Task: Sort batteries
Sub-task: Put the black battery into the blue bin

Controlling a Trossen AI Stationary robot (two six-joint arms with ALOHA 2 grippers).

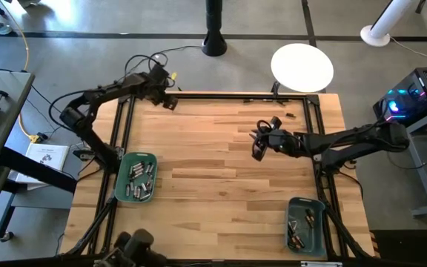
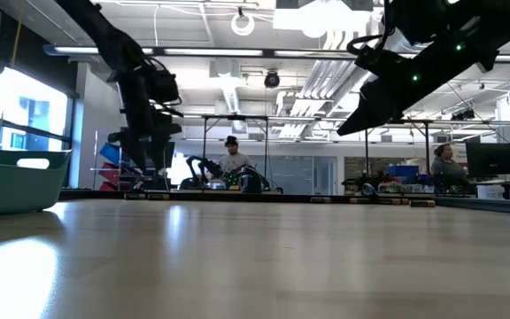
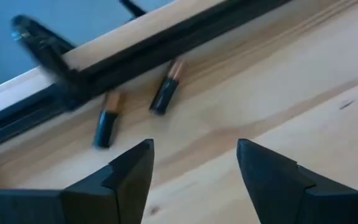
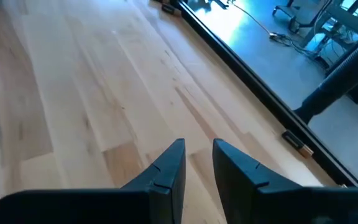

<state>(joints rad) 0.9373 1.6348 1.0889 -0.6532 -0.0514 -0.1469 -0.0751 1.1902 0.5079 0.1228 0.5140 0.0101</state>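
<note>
Left gripper (image 3: pixel 194 165) fingers wide apart, nothing held. Two batteries (image 3: pixel 166 94) lie just ahead against the worktop (image 1: pixel 221 185) edge rail (image 3: pixel 166 46), upper left of high view. Risk: fingers hit rail, battery rolls off. Right gripper (image 4: pixel 197 163) nearly closed, empty, mid-frame.

Desk (image 1: pixel 221 170): pale wood planks, smooth, satin sheen; black metal rail along edge. Batteries (image 3: pixel 165 94): matt black casing, coppery metallic ends, two beside the rail. Bins (image 1: pixel 135 178): teal plastic, smooth. Left end effector (image 3: pixel 194 171): fingers matt black plastic, faceted. Right end effector (image 4: pixel 197 165): same matt black finish.
</note>
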